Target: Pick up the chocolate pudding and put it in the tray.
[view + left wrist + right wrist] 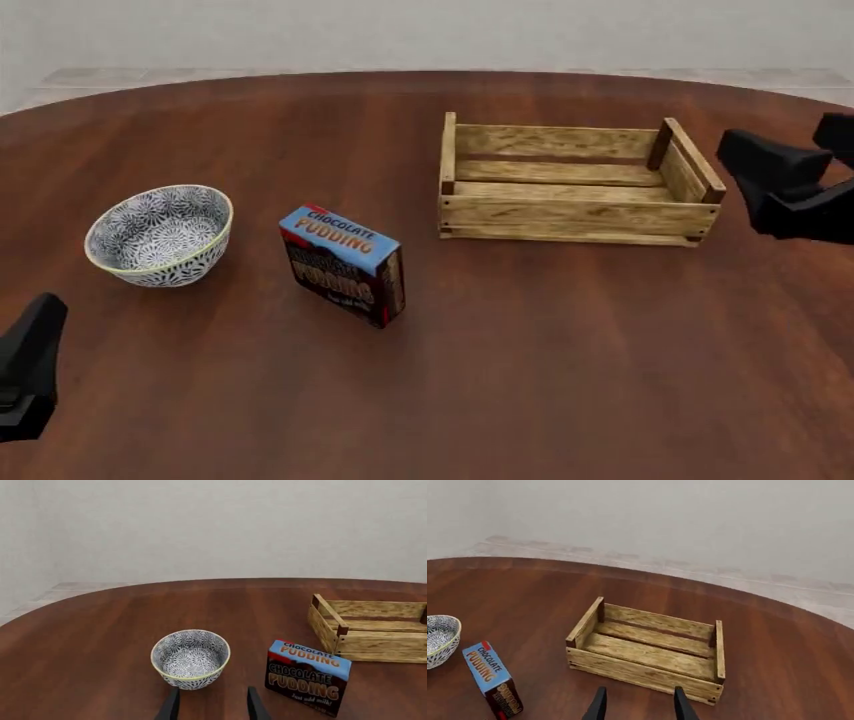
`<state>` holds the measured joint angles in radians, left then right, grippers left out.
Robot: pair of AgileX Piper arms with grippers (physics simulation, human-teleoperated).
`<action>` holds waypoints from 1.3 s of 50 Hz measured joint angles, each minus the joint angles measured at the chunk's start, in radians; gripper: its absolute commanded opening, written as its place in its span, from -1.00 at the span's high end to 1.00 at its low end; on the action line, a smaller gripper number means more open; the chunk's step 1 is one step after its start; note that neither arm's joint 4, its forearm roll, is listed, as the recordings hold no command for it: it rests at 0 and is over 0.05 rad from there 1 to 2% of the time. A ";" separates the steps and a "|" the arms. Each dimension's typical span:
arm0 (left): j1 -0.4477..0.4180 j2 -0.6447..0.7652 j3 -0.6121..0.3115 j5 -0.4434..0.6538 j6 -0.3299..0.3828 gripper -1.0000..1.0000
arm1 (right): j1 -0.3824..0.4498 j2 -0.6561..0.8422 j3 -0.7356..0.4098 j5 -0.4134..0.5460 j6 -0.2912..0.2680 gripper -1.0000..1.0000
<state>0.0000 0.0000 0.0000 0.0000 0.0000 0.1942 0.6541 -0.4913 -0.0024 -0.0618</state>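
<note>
The chocolate pudding [344, 262] is a small carton with a blue top band, standing upright on the table between the bowl and the tray. The tray [574, 215], a light wooden slatted crate, stands empty to its right and a little farther back. My left gripper [212, 707] is open and empty, low over the table, short of the bowl and the pudding [308, 676]. My right gripper [639, 707] is open and empty, on the near side of the tray [640, 672]. The pudding also shows in the right wrist view [492, 677].
A round blue-white patterned bowl [160, 235] stands left of the pudding and also shows in the left wrist view [191, 658]. The dark wooden table [534, 380] has a rounded far edge. My left arm [27, 370] is at the near left, my right arm [787, 185] at the right edge.
</note>
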 measured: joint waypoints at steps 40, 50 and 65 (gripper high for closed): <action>0.000 0.000 0.000 0.000 0.000 -1.00 | 0.284 0.500 -0.411 0.072 -0.056 -1.00; 0.000 0.000 0.000 0.000 0.000 -1.00 | 0.330 0.580 -0.477 0.085 -0.049 -1.00; 0.000 0.000 0.000 0.000 0.000 -1.00 | 0.388 0.718 -0.585 0.101 -0.037 -1.00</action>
<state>0.0000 0.0000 0.0000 0.0000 0.0000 0.5826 1.3721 -1.0762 0.0990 -0.0991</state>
